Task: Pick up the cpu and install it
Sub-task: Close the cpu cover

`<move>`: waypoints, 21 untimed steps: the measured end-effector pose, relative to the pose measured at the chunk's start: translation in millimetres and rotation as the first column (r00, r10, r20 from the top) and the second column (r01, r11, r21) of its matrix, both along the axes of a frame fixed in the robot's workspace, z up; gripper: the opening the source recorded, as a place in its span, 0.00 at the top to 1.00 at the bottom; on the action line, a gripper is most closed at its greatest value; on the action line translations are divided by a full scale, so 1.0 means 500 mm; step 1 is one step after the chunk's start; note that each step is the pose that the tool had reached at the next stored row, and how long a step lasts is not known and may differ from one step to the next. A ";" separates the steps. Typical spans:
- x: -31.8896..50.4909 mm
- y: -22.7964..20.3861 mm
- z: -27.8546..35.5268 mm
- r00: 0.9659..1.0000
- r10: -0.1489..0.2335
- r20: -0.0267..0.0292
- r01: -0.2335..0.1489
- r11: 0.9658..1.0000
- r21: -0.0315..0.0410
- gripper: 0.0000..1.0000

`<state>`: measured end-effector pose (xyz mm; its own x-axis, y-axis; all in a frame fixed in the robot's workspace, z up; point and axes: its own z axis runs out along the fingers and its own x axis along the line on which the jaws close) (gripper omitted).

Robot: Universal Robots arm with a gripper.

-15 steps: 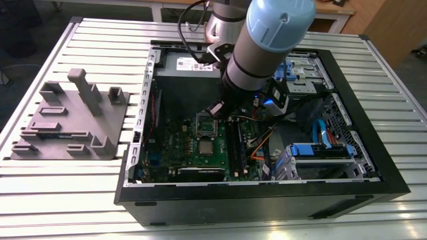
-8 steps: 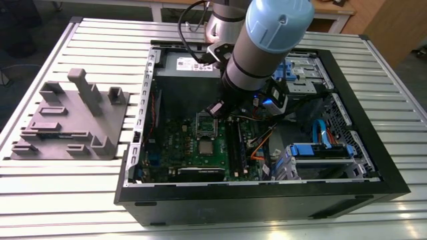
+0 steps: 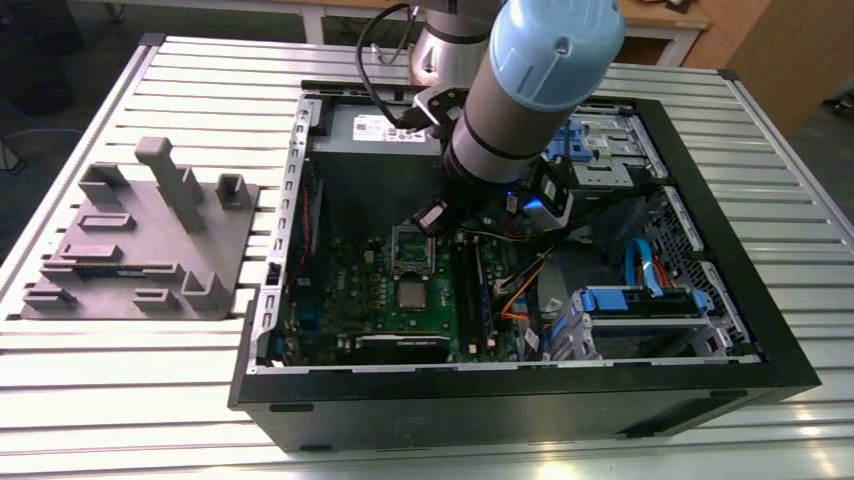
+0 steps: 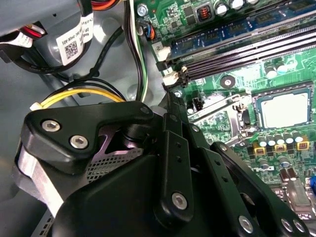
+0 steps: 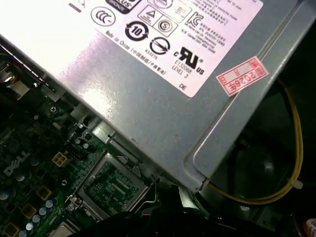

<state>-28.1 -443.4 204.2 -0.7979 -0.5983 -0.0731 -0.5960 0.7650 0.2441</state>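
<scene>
The cpu [image 3: 414, 293] is a small silvery square lying flat on the green motherboard inside the open computer case. In the second wrist view the cpu [image 4: 285, 109] sits in a dark frame beside a row of capacitors. Next to it, toward the power supply, is an open socket [image 3: 411, 250] with a bare green field, which the first wrist view shows as the socket [image 5: 111, 185] in a metal frame. My gripper [image 3: 434, 220] hangs low in the case just beside that socket, apart from the cpu. Its black linkage [image 4: 173, 163] covers part of the board.
The grey labelled power supply [image 5: 148, 84] stands close behind the socket. Memory slots [image 3: 470, 285] run along the socket's side at the exterior view's right. Yellow and black cables [image 4: 84, 94], blue drive bays [image 3: 641, 300] and the case walls [image 3: 280, 290] crowd the space. A grey fixture [image 3: 140, 240] stands outside the case.
</scene>
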 end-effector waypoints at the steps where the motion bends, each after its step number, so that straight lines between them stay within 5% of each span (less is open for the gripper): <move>1: 0.000 0.0000 -0.001 1.000 0.000 0.000 0.000 1.000 0.000 0.90; 6: -0.001 0.0000 -0.003 1.000 0.002 0.000 -0.002 1.000 -0.001 0.90; 10: -0.001 0.0000 -0.001 1.000 0.005 0.000 -0.005 1.000 -0.014 0.90; 17: -0.002 0.0002 0.005 1.000 0.011 0.000 -0.011 1.000 -0.021 0.90; 21: -0.003 0.0004 0.008 1.000 0.015 0.000 -0.015 0.999 -0.033 0.90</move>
<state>-29.3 -443.2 208.0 -0.7887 -0.6124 -0.0533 -0.6076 0.7634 0.2193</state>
